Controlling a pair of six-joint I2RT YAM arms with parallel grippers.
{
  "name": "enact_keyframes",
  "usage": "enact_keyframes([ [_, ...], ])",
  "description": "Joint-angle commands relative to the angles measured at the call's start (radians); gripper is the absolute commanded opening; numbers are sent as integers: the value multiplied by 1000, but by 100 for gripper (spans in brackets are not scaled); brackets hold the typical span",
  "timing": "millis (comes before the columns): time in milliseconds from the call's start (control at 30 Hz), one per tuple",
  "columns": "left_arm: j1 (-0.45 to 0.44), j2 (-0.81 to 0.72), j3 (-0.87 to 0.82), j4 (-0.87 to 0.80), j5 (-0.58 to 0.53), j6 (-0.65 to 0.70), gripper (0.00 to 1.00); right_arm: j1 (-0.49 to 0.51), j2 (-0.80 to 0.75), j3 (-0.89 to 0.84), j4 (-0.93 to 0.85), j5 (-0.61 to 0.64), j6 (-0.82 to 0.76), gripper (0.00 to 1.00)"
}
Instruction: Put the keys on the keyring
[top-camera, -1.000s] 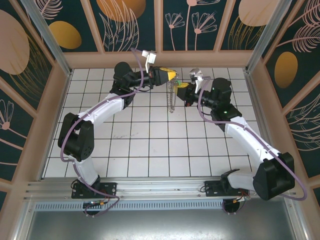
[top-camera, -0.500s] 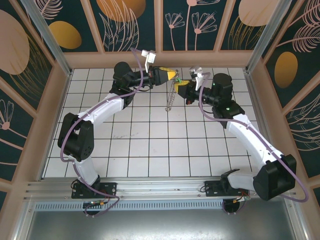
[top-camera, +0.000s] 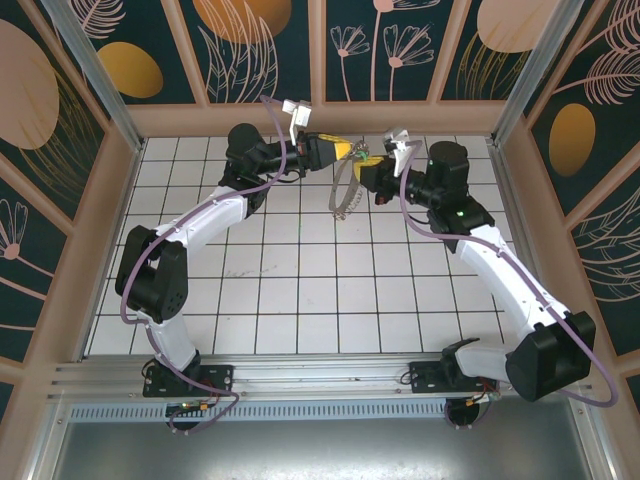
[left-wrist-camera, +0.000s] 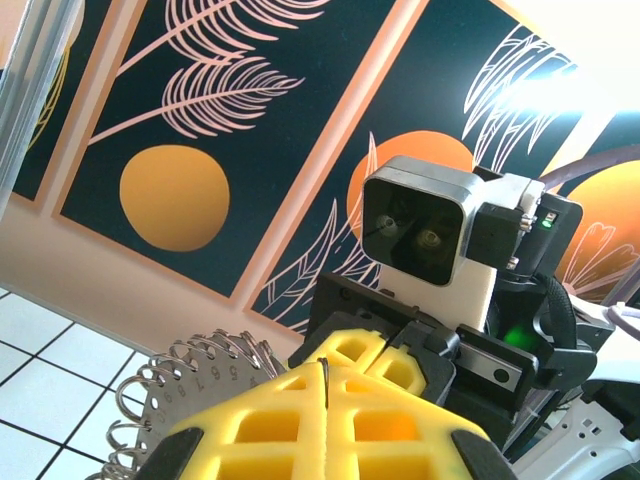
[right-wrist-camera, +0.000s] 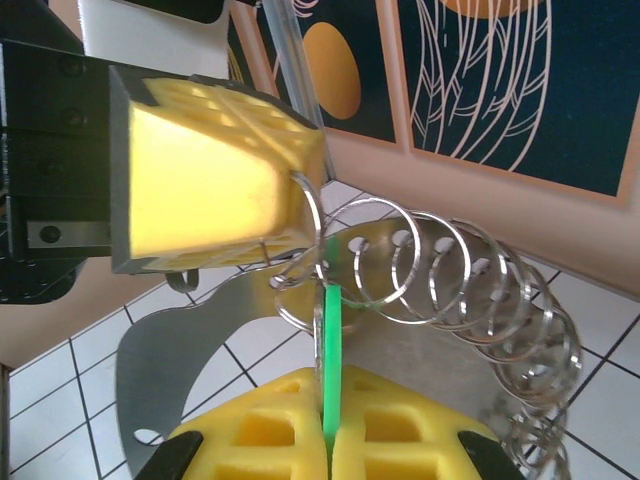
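Looking down through the top camera, I have both arms reaching to the upper middle of the frame over a white tiled floor (top-camera: 300, 290) with dark grout lines. Wall panels (top-camera: 270, 50) close the cell on three sides; they are dark teal with orange discs and pale leaf drawings, set in tan frames. An aluminium rail (top-camera: 320, 375) runs across the bottom by the arm bases.

The left gripper (top-camera: 345, 150) has its yellow pads pressed together, pinching a wire ring at the top of the keyring (top-camera: 342, 192). The keyring hangs below it as a loop fringed with silver rings. I cannot tell whether its low end touches the tiles.

The right gripper (top-camera: 363, 170) sits just beside the left one. In its wrist view the pads are closed on the green key (right-wrist-camera: 330, 330), whose tip stands against the rings right under the left gripper's pads.
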Motion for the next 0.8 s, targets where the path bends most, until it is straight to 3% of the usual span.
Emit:
enact_keyframes([
  [0,1,-36,3,24,13,20,0,-16,-15,43,-7,10,-19,0],
  [467,1,-36,3,20,15,23,0,-22,27,114,-46,-48,-34,0],
  [767,1,-38,3,22,14,22,0,-24,54,158,-99,-6,-81,0],
])
